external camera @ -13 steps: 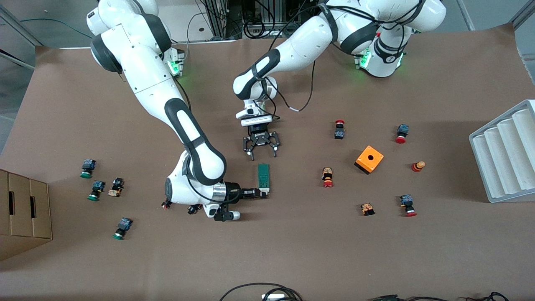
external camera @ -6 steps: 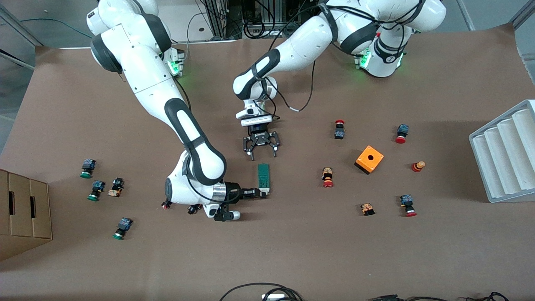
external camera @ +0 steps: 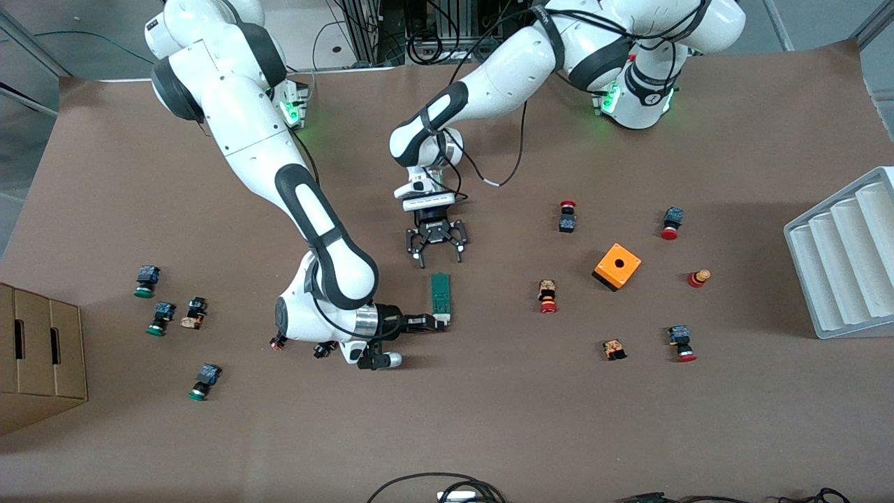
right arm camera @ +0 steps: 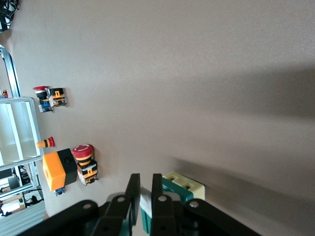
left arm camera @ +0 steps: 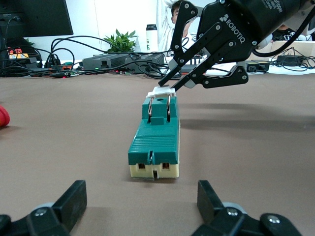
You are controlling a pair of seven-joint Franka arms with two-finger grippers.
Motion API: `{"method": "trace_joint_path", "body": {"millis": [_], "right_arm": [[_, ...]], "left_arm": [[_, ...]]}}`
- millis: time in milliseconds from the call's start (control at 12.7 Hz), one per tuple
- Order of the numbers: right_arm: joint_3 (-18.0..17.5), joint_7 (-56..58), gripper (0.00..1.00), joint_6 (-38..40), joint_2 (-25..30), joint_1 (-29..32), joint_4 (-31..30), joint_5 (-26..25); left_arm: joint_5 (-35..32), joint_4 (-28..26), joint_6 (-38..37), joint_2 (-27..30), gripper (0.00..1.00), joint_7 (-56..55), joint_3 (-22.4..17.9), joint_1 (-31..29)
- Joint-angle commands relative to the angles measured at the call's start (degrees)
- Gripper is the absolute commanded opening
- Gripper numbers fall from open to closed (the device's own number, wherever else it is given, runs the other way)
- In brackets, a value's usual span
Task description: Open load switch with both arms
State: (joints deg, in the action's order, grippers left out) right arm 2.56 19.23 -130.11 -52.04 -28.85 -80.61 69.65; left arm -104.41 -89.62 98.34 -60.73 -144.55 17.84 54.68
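Note:
The load switch (external camera: 440, 293) is a narrow green block lying flat mid-table, also seen in the left wrist view (left arm camera: 155, 142) and the right wrist view (right arm camera: 174, 192). Its white slider (external camera: 442, 321) sits at the end nearer the front camera. My right gripper (external camera: 434, 322) lies low along the table and is shut on that slider (right arm camera: 146, 204); its fingers (left arm camera: 173, 81) pinch the white piece (left arm camera: 161, 91). My left gripper (external camera: 440, 260) hangs open just above the table, at the switch's other end, with nothing between its fingers (left arm camera: 74, 201).
An orange box with a hole (external camera: 617, 266) and several red push-buttons (external camera: 547, 296) lie toward the left arm's end, by a white ribbed tray (external camera: 841, 258). Green push-buttons (external camera: 162, 318) and a cardboard box (external camera: 38, 353) are at the right arm's end.

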Motion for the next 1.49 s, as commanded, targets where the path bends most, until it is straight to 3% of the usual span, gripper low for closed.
{"method": "trace_joint_path", "body": {"millis": [0, 1416], "right_arm": [[-0.2, 0.1, 0.10, 0.5, 1.8, -1.3, -1.4, 2.9], [-0.3, -0.3, 0.06, 2.2, 4.5, -1.7, -3.3, 3.0]], "left_arm": [[-0.1, 2.3, 0.9, -3.1, 1.00, -0.1, -0.2, 0.7], [-0.2, 2.3, 0.9, -3.1, 1.00, -0.1, -0.2, 0.7]]}}
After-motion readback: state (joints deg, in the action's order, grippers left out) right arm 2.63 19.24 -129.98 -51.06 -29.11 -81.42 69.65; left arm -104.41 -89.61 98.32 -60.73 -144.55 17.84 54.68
